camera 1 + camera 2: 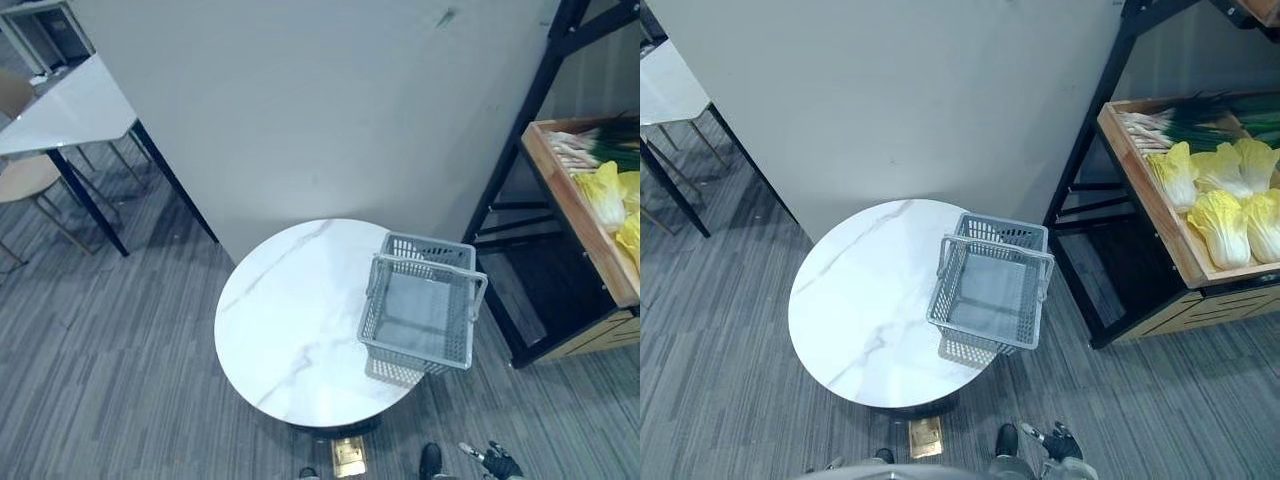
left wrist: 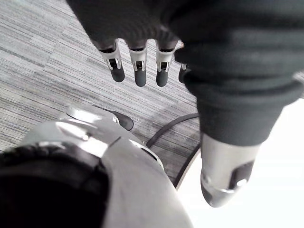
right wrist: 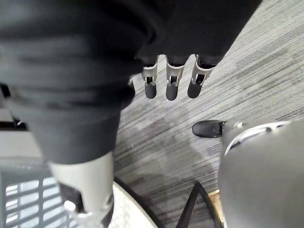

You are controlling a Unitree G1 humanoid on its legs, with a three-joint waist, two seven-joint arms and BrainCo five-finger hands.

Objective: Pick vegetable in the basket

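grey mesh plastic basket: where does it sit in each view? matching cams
Left eye view: grey mesh plastic basket right of centre, at the round white marble table's right edge.
Right eye view: near centre, same table edge.
Right wrist view: mesh wall beside the right hand's thumb.
Left wrist view: carpet and table rim by the left hand.
Shared landmark: the table.

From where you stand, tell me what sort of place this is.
Probably a mock grocery set-up: a wooden crate of yellow cabbages and green onions, and an empty grey shopping basket on a round marble table.
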